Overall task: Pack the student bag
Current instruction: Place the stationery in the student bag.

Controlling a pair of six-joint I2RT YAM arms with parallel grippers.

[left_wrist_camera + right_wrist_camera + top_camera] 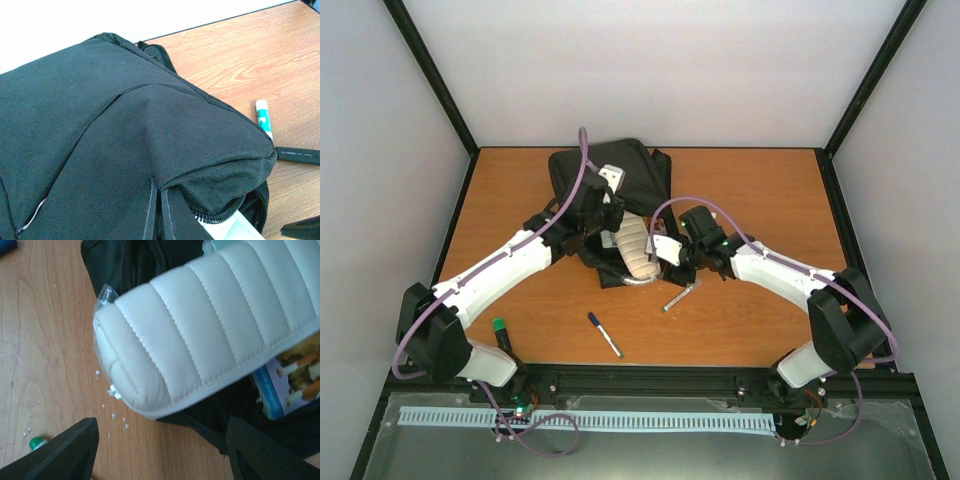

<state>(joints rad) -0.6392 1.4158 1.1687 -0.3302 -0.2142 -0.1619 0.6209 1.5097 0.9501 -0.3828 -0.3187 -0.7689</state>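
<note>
Blue pen (605, 334) lies loose on the table (760, 200) nearest me. Right jaws released, just short of the beige quilted pouch (200, 325), half out of the student bag (640, 165) mid-table. Left jaws clenched, seemingly on its flap: if that slips, the pouch could slide out.

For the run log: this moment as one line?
left gripper: shut, at student bag | right gripper: open | beige quilted pouch: sticking out of bag opening | blue pen: on table

The left arm (505, 268) and right arm (775, 272) have white shells, black joints and shoulders. A purple cable (583, 165) loops along each. The right pincer (162, 430) has matte black fingers (65, 452).
</note>
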